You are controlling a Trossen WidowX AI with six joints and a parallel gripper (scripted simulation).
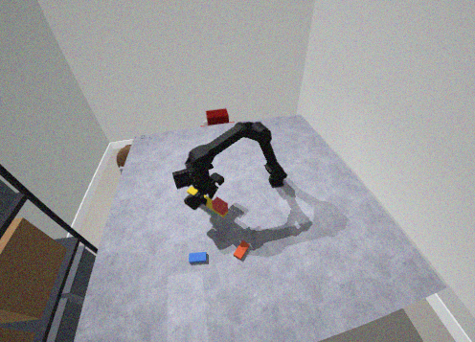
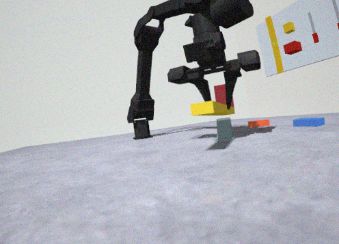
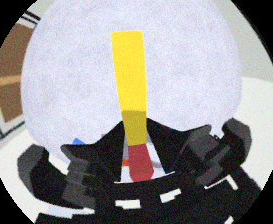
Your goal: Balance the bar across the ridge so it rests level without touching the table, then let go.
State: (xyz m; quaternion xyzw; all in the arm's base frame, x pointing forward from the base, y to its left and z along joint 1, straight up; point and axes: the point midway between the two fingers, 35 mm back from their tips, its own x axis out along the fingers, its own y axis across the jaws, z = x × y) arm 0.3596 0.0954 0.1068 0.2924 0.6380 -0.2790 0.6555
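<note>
The pincer (image 1: 206, 196) (image 2: 219, 105) (image 3: 136, 131) pinches the yellow bar (image 1: 192, 191) (image 2: 202, 109) (image 3: 129, 70), red block at one end, just above the grey-green ridge (image 2: 224, 129); placing seems in hand, and the next move calls for centring its weight, then lowering it level before release

We're finding no readable text, labels, brands, numbers or signs in any view. On the wall board (image 2: 301, 58) we're seeing only plain coloured shapes, no lettering. We're getting no legible markings off the arm (image 1: 217, 146) (image 2: 144, 72) or the blocks either.
</note>
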